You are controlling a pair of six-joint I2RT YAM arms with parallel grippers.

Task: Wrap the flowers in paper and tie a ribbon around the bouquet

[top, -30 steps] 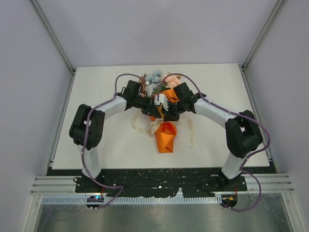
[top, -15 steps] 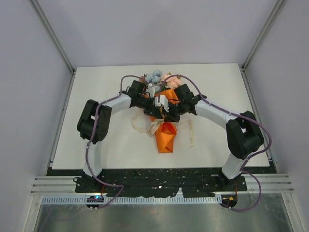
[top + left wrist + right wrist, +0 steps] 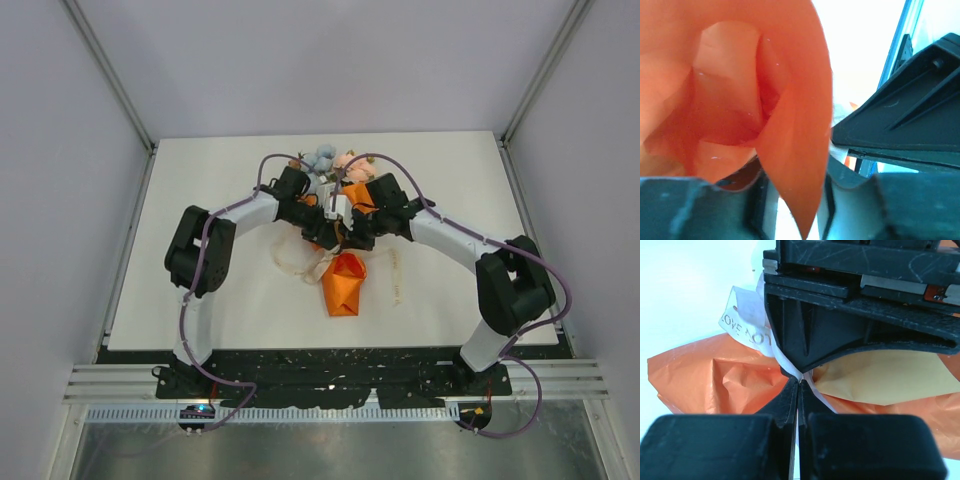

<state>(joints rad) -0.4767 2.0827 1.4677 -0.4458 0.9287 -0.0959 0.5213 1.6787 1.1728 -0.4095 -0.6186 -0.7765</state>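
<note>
Top view: the bouquet (image 3: 340,215) lies mid-table (image 3: 200,200), flowers (image 3: 330,160) at the far end; left gripper (image 3: 318,228) and right gripper (image 3: 353,232) crowd together over the paper (image 3: 343,285); the ribbon (image 3: 298,262) loops slack nearby, so a pull could snag it.

Left wrist: the left gripper stands narrowly parted, a paper fold hanging between unpinched; the cone may spring loose.

Right wrist: the right gripper pinches the ribbon by its tips alone; a tug could slip it free, or bump the neighbouring gripper.
</note>
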